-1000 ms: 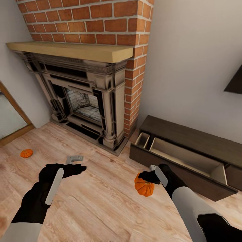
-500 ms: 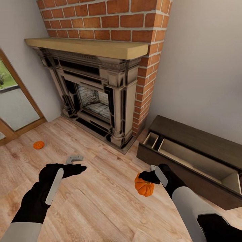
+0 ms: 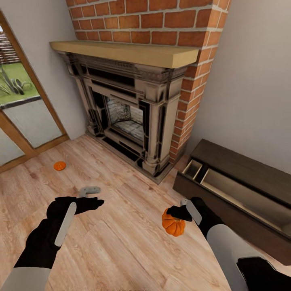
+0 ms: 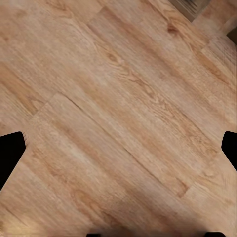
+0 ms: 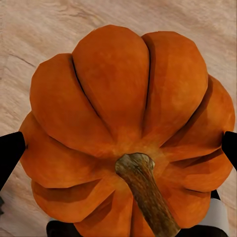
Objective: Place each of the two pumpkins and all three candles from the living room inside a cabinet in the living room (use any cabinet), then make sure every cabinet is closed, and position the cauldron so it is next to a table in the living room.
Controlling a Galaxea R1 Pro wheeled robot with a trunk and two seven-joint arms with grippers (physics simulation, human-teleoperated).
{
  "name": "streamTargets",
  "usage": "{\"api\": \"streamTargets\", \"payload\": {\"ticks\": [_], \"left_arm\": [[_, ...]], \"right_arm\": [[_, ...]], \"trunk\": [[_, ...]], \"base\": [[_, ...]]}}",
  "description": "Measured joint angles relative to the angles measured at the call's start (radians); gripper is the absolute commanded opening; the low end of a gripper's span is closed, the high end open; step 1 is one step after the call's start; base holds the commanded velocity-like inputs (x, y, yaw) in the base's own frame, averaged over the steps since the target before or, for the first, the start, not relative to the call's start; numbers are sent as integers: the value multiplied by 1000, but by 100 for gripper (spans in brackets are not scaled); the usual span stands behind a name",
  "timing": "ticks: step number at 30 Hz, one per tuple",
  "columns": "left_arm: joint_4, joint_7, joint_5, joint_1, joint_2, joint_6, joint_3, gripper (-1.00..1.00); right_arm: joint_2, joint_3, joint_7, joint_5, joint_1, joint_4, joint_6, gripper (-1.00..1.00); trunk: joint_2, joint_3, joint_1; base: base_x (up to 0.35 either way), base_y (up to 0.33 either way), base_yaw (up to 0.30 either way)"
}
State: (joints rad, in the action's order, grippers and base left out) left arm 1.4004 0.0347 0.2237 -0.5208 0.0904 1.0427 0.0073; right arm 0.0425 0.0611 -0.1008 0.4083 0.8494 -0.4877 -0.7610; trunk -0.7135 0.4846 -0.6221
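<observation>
A ribbed orange pumpkin (image 3: pixel 173 225) with a dark stem hangs just above the wood floor, and my right gripper (image 3: pixel 176 216) is shut on it. The right wrist view shows that pumpkin (image 5: pixel 123 113) from above, wedged between the gripper's two black fingertips. A second pumpkin (image 3: pixel 60 165) lies on the floor at the left, near the glass door. My left gripper (image 3: pixel 89 190) hovers open over bare floor, holding nothing. The long dark-brown cabinet (image 3: pixel 246 166) stands along the right wall with a pale-lined drawer (image 3: pixel 232 194) pulled out.
A brick chimney with a dark fireplace (image 3: pixel 133 117) and a wooden mantel fills the corner ahead. A glass door (image 3: pixel 24 113) is at the left. Wood floor (image 4: pixel 118 108) stretches between my arms and the fireplace.
The whole view has swung left: the fireplace, cabinet and floor pumpkin have shifted right in the picture, and more of the glass door shows. Both arms keep their pose, the pumpkin still held.
</observation>
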Motion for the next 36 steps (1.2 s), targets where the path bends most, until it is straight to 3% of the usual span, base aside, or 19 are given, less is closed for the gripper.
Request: {"api": "streamTargets", "payload": {"ticks": [36], "left_arm": [[-2,0,-3,0,-2,0,-2,100]], "right_arm": [[1,0,8,0,0,0,3,-100]], "trunk": [[0,5,0]], "base": [[0,0,282]]}}
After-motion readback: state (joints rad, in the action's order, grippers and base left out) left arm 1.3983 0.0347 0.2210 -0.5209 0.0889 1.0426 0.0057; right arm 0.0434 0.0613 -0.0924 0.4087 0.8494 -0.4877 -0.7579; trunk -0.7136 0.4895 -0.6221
